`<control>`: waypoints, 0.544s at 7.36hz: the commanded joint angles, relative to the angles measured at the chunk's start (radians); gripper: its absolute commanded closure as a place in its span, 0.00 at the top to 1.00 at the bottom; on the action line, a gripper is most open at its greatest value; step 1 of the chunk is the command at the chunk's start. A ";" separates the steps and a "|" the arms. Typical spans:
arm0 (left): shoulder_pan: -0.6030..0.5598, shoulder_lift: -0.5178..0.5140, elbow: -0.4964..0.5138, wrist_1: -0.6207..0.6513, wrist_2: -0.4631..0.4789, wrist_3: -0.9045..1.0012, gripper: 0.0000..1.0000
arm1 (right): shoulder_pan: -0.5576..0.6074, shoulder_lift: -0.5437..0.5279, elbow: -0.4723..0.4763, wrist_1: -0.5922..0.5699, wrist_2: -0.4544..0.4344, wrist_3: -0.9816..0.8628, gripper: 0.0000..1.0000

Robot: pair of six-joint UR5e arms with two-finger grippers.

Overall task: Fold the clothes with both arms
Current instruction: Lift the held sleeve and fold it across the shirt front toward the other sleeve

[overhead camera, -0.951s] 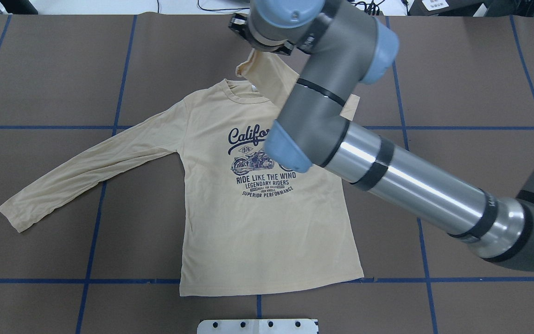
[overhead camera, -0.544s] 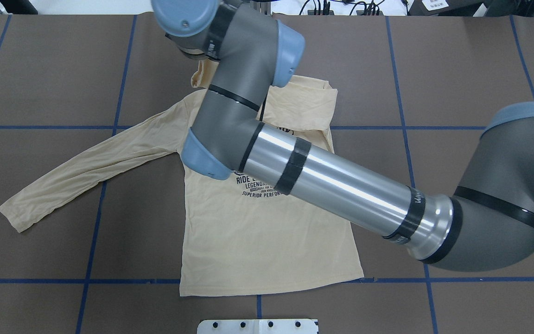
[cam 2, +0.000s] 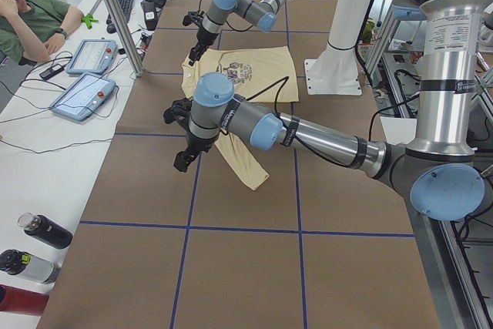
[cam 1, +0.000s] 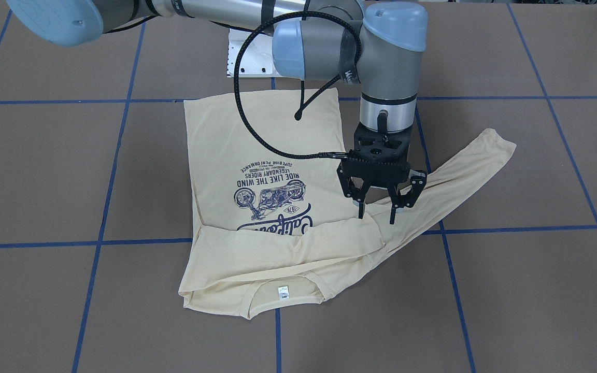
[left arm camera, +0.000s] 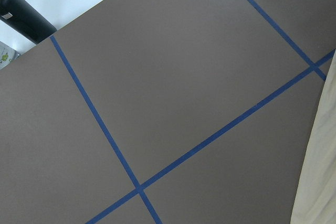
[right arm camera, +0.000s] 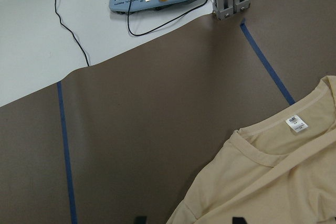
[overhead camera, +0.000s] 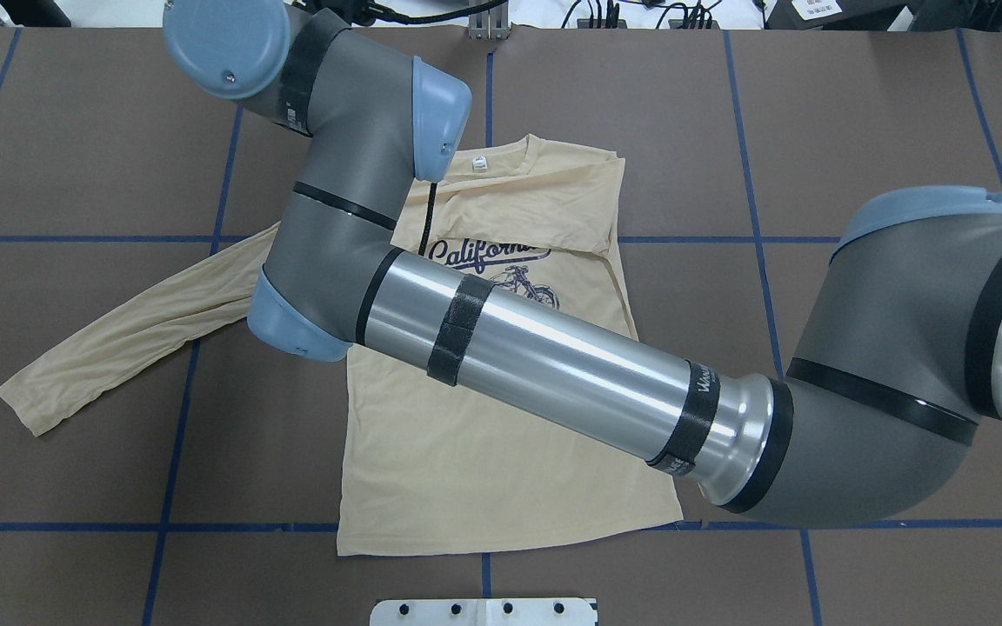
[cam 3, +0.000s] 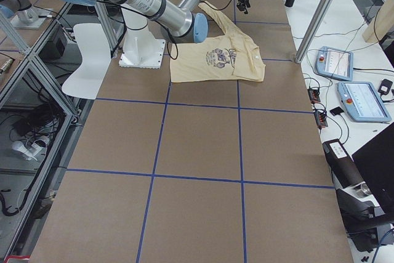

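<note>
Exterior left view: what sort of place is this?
Probably a robotics lab workcell: teach pendants lie beside the table, which is gridded with blue tape, and an operator sits nearby.

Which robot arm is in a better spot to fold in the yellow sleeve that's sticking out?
Probably the left. The left gripper hangs on that side, near the spread sleeve of the pale cream-yellow long-sleeved T-shirt. The right gripper, open, reaches across the shirt and hovers at the sleeve's shoulder end.
</note>
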 commanded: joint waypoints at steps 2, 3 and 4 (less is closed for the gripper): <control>0.004 -0.005 0.048 -0.085 -0.093 -0.027 1.00 | 0.101 -0.023 0.005 -0.022 0.236 -0.024 1.00; 0.045 0.003 0.052 -0.158 -0.086 -0.063 1.00 | 0.127 -0.094 0.119 -0.130 0.290 -0.050 1.00; 0.072 0.024 0.050 -0.223 -0.095 -0.070 1.00 | 0.135 -0.227 0.325 -0.245 0.292 -0.134 1.00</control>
